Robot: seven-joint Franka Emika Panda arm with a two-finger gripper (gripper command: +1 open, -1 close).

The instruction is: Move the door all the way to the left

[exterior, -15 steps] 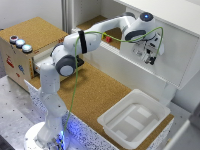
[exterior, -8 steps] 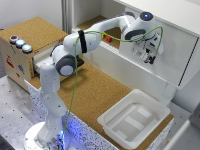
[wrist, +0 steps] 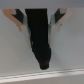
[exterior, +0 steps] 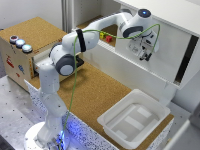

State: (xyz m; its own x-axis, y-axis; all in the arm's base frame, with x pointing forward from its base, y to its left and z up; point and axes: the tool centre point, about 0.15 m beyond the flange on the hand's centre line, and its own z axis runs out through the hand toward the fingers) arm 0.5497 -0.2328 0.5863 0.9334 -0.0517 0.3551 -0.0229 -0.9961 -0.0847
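One arm reaches up to the white door (exterior: 165, 47), its gripper (exterior: 145, 54) right against the panel, jaws seemingly apart, though the blur hampers certainty.

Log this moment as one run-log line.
arm: reached up to white cabinet door | gripper: at door face, state unclear | door: on exterior view's right | tray: untouched

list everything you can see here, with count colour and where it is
door: 1, white, front of the cabinet, exterior view's right
cabinet: 1, white, behind the cork table
small items: a few, red and yellow, inside the cabinet
tray: 1, white, on the cork table, exterior view's lower right
wooden box: 1, exterior view's left, three buttons on top
cork table: 1, brown
arm: 1, white
gripper: 1, at the door
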